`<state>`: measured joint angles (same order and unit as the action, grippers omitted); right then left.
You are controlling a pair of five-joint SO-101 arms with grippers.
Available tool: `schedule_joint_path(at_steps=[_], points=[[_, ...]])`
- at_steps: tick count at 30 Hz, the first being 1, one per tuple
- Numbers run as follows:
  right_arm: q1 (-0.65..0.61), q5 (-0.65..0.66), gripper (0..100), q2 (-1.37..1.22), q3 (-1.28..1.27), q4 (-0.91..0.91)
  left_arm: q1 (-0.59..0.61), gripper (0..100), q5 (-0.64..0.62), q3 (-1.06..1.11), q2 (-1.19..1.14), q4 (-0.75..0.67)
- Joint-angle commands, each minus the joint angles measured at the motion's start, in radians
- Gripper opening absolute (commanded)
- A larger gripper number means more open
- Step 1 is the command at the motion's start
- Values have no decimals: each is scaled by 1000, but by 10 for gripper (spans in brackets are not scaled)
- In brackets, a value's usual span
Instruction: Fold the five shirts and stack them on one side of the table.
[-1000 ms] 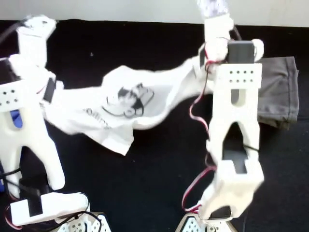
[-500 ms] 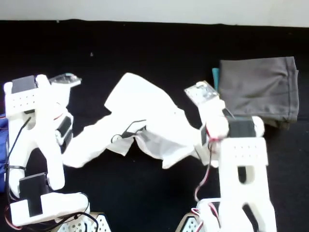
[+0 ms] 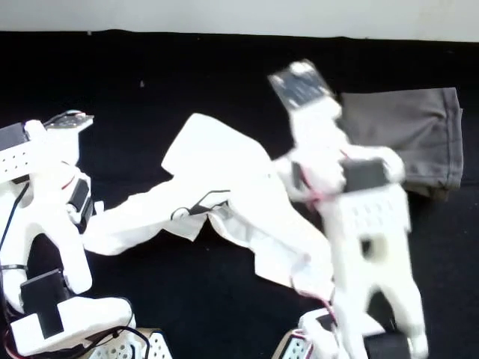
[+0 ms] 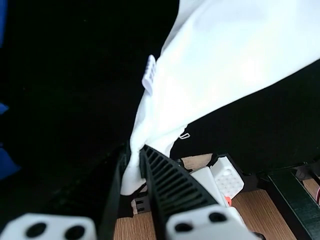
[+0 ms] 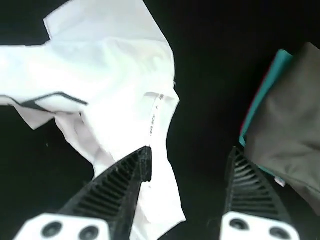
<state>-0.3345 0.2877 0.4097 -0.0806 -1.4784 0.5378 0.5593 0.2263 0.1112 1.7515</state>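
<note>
Shirt (image 4: pixel 240 55) tight in left hand (image 4: pixel 133 151)

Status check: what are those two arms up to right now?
Left gripper shut on white shirt. Right gripper open over its edge. Grey shirt folded, lying apart.

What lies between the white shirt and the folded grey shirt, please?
Bare black table separates white shirt and grey shirt in the right wrist view; the open right gripper hangs above it.

Pale wall strip (image 3: pixel 224 15) runs behind the surface (image 3: pixel 150 60), along its whole far edge. One small white speck (image 3: pixel 142 84) lies toward the far left corner. Light wooden board (image 4: pixel 260 210) by the near edge. Blue object (image 4: pixel 6 167), partly seen, kind unclear.
</note>
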Motion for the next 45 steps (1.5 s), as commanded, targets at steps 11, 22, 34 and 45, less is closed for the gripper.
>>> schedule_joint_path(at_steps=[11, 22, 34, 45], points=[[-188, -61, 235, -1099, 943, 243, 8, 9, 3, -22, 33, -35], [-294, -55, 235, -1557, 1425, 242, 8, 9, 3, -22, 33, -35], [-260, -55, 312, -1689, 1451, 243, 8, 9, 3, -28, 41, -35], [-219, -55, 8, -1681, 1508, 231, 5, 9, 3, -24, 33, -41]])
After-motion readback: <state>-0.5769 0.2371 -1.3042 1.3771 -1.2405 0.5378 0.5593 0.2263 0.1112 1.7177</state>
